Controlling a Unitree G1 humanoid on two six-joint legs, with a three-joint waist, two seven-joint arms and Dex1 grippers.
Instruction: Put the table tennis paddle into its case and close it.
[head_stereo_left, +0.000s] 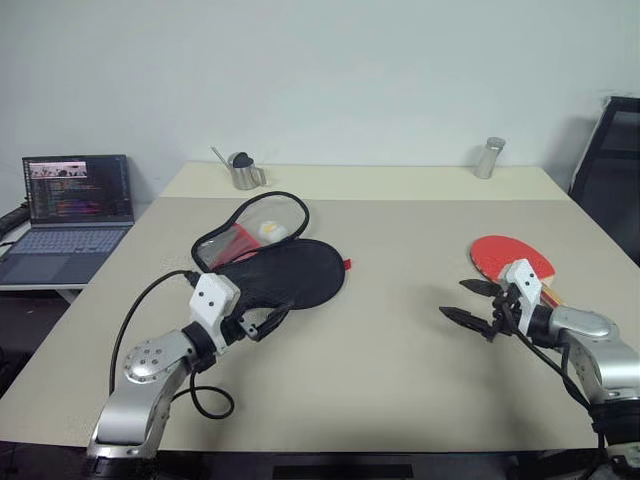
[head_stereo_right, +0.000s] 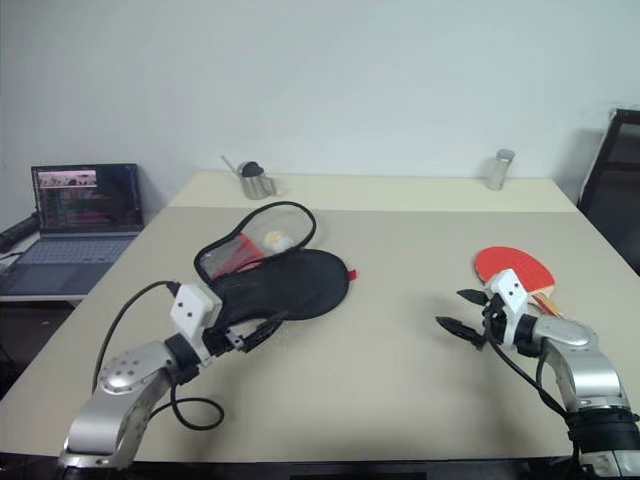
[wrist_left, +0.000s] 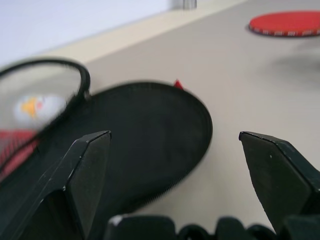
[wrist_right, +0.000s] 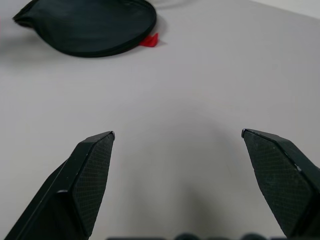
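The case (head_stereo_left: 285, 270) lies left of the table's middle, black side up. Its unzipped upper flap (head_stereo_left: 255, 228) stands folded back, showing a red lining and a small white-and-yellow thing inside. My left gripper (head_stereo_left: 268, 322) is open at the case's near edge, pointing at the black fabric (wrist_left: 145, 135), with nothing between its fingers. The table tennis paddle (head_stereo_left: 512, 257) lies red face up at the right side of the table. Just in front of it my right gripper (head_stereo_left: 457, 300) is open over bare tabletop, pointing toward the case (wrist_right: 90, 25).
A laptop (head_stereo_left: 70, 215) stands open on a lower surface to the left. A metal cup (head_stereo_left: 243, 172) and a small metal shaker (head_stereo_left: 489, 158) stand at the table's far edge. A black chair (head_stereo_left: 612, 170) is at the far right. A black cable (head_stereo_left: 205, 395) loops by my left arm.
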